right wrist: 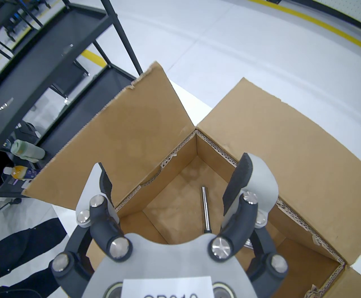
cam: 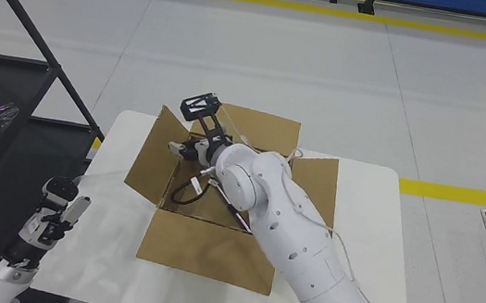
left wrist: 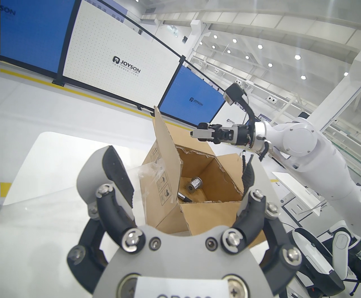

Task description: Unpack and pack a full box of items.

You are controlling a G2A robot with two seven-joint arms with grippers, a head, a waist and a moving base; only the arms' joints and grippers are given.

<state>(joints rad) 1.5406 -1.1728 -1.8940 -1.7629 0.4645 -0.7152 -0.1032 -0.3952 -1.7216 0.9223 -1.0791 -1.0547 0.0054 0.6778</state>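
**Both grippers spread wide and empty at the open box**

Top view: the right gripper hangs over the open cardboard box on the white table. The left gripper is well apart from the box, near the table's edge.

Left wrist view: the left gripper is wide open with nothing between its fingers. The box stands just ahead of it. On the box floor lie a small metal pulley and a metal rod.

Right wrist view: the right gripper is wide open and empty. The rod lies on the box floor below it, nearer one finger.
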